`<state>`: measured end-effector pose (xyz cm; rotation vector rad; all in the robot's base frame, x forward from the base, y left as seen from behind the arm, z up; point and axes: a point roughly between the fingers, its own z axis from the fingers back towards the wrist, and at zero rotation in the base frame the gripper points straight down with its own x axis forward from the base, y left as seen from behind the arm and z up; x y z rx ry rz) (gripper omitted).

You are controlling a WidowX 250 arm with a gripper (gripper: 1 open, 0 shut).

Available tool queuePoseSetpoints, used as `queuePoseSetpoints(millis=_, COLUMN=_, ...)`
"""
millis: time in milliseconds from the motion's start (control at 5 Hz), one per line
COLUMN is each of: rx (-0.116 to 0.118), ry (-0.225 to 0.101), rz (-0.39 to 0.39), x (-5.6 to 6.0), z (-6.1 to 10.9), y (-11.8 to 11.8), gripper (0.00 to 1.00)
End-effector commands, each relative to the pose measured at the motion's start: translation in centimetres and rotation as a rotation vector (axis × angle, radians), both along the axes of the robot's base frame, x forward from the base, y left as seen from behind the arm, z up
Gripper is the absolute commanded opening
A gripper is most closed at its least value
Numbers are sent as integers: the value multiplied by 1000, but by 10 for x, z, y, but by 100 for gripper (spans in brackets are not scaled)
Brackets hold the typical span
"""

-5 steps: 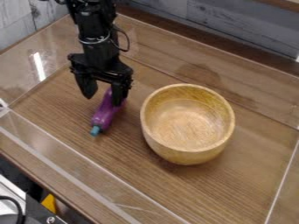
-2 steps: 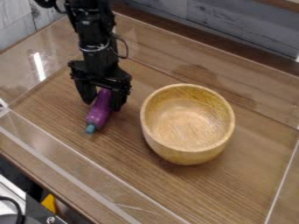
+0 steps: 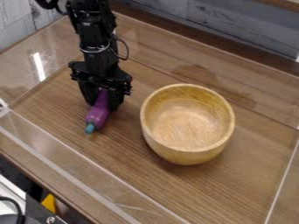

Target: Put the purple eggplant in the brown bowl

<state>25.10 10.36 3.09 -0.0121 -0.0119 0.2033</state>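
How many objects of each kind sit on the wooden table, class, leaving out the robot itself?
Purple eggplant: 1
Brown bowl: 1
Total: 2

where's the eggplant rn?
Camera view: the purple eggplant lies on the wooden table, just left of the brown bowl, with the gripper shut on its upper end.
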Motion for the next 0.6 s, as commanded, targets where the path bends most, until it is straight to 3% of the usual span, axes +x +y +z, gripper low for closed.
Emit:
queuePoseSetpoints(millis=0, rx=22, ry=-38, rz=-2, x=7, z=16, y=1, gripper=0)
queuePoseSetpoints(millis=400, rx=24, ry=-33, rz=-4, x=6, z=26, y=-1, gripper=0)
